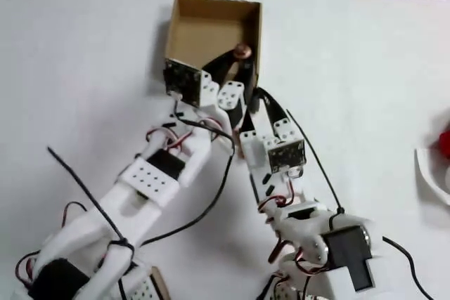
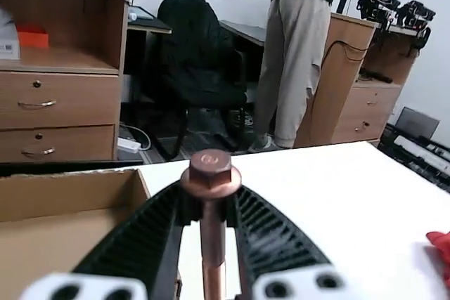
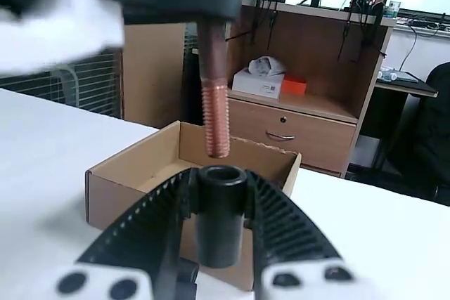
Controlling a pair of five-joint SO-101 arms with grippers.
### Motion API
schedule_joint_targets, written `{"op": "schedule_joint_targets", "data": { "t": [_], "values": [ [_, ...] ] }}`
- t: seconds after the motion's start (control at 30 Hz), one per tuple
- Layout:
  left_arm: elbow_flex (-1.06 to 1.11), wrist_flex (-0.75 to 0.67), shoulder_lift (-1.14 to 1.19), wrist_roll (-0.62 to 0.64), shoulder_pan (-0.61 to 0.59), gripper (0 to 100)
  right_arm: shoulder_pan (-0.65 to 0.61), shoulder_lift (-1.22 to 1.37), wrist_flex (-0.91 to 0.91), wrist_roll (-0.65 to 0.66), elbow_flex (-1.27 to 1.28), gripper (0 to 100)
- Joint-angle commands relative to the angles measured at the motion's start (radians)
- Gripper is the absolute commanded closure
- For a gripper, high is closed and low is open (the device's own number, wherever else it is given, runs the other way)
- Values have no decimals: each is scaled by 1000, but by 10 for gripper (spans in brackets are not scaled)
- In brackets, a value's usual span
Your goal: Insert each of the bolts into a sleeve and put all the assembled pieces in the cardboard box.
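My left gripper (image 2: 209, 209) is shut on a copper bolt (image 2: 210, 230), head up, shank pointing down. In the high view the bolt's head (image 1: 242, 50) shows at the box's right wall, held by the left gripper (image 1: 238, 63). My right gripper (image 3: 220, 209) is shut on a black sleeve (image 3: 220, 216), upright with its bore facing up. The bolt's threaded tip (image 3: 216, 121) hangs just above the sleeve's opening, apart from it. The right gripper (image 1: 254, 107) sits just below the left one in the high view. The cardboard box (image 1: 211, 29) stands behind both.
A white dish (image 1: 430, 173) with something red (image 1: 444, 142) in it sits at the table's right edge. Cables (image 1: 211, 201) trail between the two arms. Office furniture and a standing person fill the room behind.
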Motion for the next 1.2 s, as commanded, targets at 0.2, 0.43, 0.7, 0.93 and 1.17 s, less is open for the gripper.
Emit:
{"op": "schedule_joint_targets", "data": {
  "t": [0.2,0.43,0.7,0.93,1.17],
  "values": [
    [-28,-49,5,-46,11,974,-7,4,-19,0,-23,978],
    [-4,-49,-51,-46,54,975,-5,4,-19,0,-26,978],
    [54,-46,-103,-46,55,975,39,5,-16,0,-51,978],
    [56,-44,-101,-46,55,975,39,5,-16,0,-49,978],
    [62,32,-100,-46,64,974,35,4,-18,0,-48,978]
  ]
}}
